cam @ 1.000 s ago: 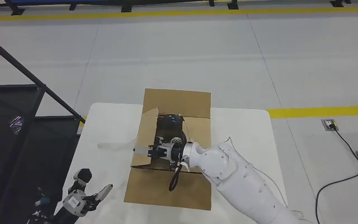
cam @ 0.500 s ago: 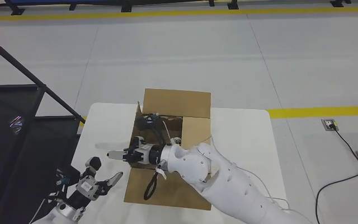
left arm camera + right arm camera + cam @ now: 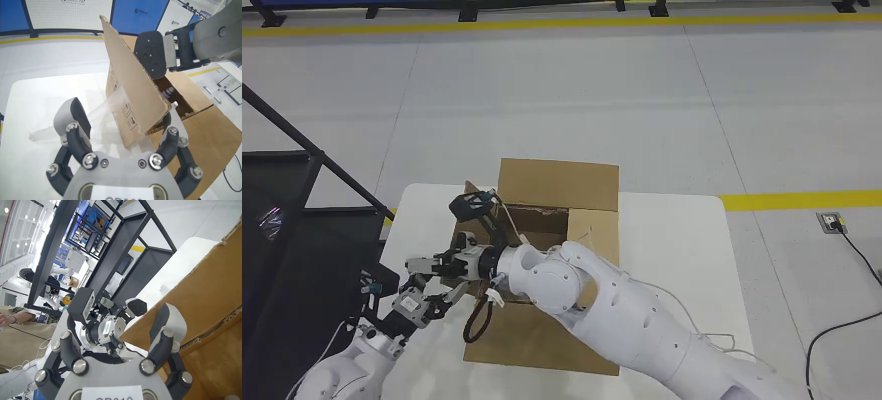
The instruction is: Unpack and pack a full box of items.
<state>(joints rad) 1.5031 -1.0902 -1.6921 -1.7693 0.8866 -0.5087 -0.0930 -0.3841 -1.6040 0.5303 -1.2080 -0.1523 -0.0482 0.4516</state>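
Left fingers (image 3: 80,115): apart, the lower corner of the raised side flap (image 3: 130,79) between them, unclamped.
Right fingers (image 3: 167,321): apart, with that flap's edge between them.
Box: brown corrugated cardboard box (image 3: 557,183) stood on the white surface (image 3: 682,230) with its flaps open.
Progress: judged early; a small bottle (image 3: 167,93) lay inside, and both unpacking and repacking remained.

white table (image 3: 682,225) | black rack (image 3: 277,250) beside it | yellow floor line (image 3: 797,200) | floor socket (image 3: 831,222) | blue wall panels (image 3: 138,15)
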